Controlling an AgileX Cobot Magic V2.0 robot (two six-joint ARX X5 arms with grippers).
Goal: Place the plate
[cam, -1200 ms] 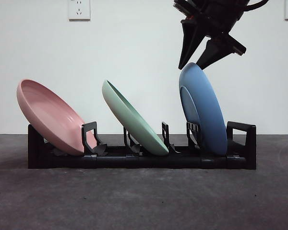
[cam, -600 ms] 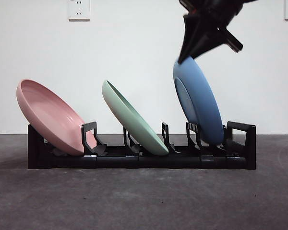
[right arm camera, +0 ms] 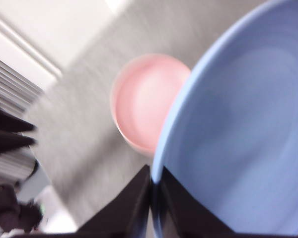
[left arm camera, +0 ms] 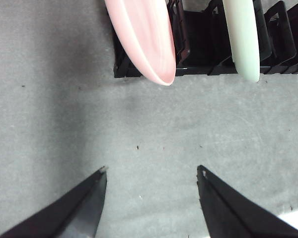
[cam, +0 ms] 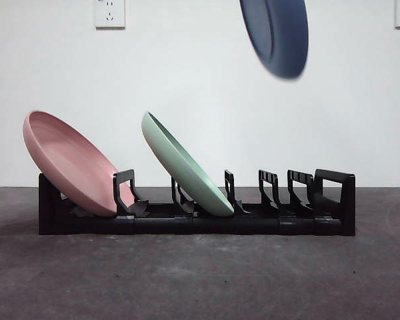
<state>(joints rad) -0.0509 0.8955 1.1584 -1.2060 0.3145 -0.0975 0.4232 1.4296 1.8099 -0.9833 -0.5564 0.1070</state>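
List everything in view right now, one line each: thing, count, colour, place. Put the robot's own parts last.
pink plate: one, pink, leaning in the rack's end slot.
green plate: one, pale green, leaning in a middle slot.
blue plate: one, blue, held in the air above the rack.
rack: one, black, on the table.
table: one, grey.
wall sockets: two, white, on the wall.
right gripper: fingers shut on the blue plate's rim.
left gripper: open, above bare table.

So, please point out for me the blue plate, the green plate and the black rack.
blue plate (cam: 280,33), front view, on its dark underside, high above the rack.
green plate (cam: 187,170), front view, on its outer back side.
rack (cam: 187,225), front view, on its long base bar.
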